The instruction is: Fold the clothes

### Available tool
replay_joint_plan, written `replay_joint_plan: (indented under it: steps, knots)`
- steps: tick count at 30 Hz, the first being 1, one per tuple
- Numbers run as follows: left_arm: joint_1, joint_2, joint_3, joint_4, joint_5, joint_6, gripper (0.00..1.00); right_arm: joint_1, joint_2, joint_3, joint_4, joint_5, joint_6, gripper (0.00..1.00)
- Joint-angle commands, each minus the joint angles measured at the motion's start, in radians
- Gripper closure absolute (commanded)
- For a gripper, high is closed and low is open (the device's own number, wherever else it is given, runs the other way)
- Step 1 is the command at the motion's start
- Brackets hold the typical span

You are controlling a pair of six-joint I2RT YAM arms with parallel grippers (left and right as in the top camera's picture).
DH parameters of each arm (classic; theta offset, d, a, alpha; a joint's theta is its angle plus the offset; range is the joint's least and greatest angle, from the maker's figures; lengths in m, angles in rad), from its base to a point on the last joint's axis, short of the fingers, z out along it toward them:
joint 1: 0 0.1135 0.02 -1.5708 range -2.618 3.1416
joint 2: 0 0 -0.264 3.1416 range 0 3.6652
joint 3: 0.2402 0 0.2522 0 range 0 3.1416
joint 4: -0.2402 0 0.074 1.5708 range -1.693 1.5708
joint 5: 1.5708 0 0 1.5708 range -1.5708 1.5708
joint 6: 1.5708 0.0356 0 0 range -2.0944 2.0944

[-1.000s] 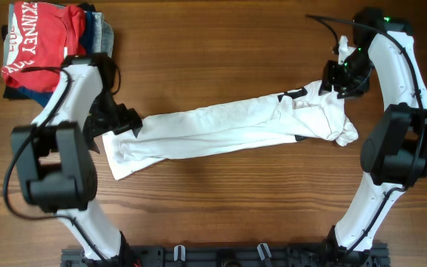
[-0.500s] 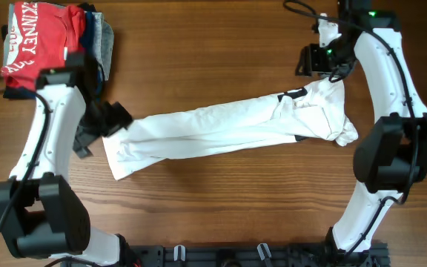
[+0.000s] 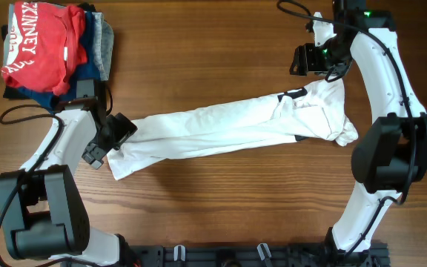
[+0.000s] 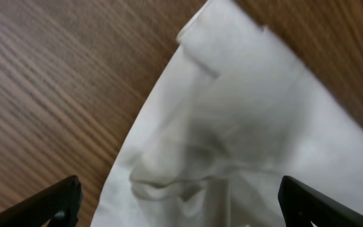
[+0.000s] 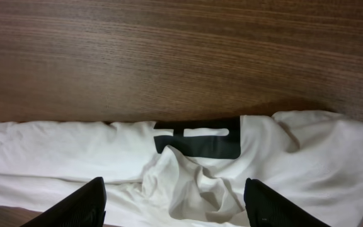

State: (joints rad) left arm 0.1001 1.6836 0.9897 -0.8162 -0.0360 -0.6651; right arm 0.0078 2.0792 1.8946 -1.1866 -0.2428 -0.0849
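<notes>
The white T-shirt (image 3: pixel 228 130) lies stretched in a long rumpled band across the middle of the table, with black lettering (image 3: pixel 293 94) showing near its right end. My left gripper (image 3: pixel 115 134) is open right over the shirt's left end, and the cloth (image 4: pixel 232 126) fills its wrist view between the fingers. My right gripper (image 3: pixel 302 61) is open and empty above the table, just behind the shirt's right end. Its wrist view shows the bunched cloth (image 5: pixel 194 180) and the black print (image 5: pixel 197 137) below.
A pile of garments sits at the back left corner, with a red T-shirt with white lettering (image 3: pixel 39 46) on top of navy and grey ones (image 3: pixel 101 41). Bare wooden table (image 3: pixel 213 200) lies in front of the shirt.
My left gripper stayed open, turned and came down a little over the shirt's left end. My right gripper opened wider and lifted back and left. The shirt stayed in place.
</notes>
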Motion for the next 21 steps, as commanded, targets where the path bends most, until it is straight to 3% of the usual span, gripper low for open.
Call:
replay_joint_plan:
  steps: [1,7,18,21]
  knots:
    - [0.023,-0.017,-0.039,0.043,-0.029,-0.024,0.00,0.002,-0.022,0.020,0.008,-0.024,-0.021,0.28]
    - [0.080,-0.017,-0.086,0.065,-0.030,0.003,0.00,0.002,-0.022,0.020,0.009,-0.016,-0.020,0.28]
    - [0.077,0.007,-0.091,0.129,0.055,0.294,0.02,0.002,-0.022,0.020,0.021,-0.017,0.008,0.28]
    - [0.071,0.032,-0.094,0.139,0.057,0.309,0.02,0.002,-0.022,0.020,0.022,-0.017,0.009,0.29]
